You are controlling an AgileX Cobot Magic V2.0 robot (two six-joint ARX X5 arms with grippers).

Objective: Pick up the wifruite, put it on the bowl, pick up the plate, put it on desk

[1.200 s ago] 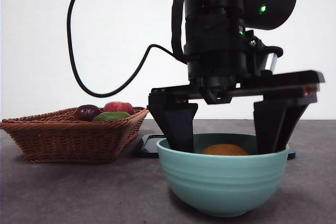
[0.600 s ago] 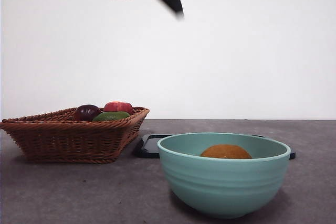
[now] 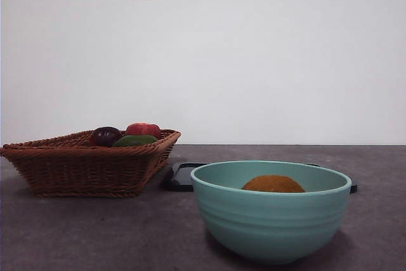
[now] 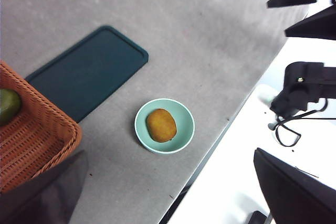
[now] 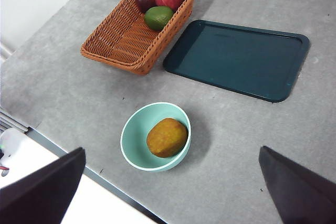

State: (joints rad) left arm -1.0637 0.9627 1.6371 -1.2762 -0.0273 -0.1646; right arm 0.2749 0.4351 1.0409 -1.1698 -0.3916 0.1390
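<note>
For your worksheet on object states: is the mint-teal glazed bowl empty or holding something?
Holding something: the mint-teal glazed bowl contains one orange-brown fruit, visible in all views.

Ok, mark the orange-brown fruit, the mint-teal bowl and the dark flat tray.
orange-brown fruit (image 5: 167, 137), right wrist view, top skin
mint-teal bowl (image 3: 271, 217), front view, ribbed side
dark flat tray (image 5: 239, 59), right wrist view, middle

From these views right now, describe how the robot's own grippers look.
The left gripper has two flat, matte black jaws, wedge-shaped, rising from the bottom corners. The right gripper has the same plain black tapered jaws. No markings or cables show on either. The front view shows no arm.
</note>
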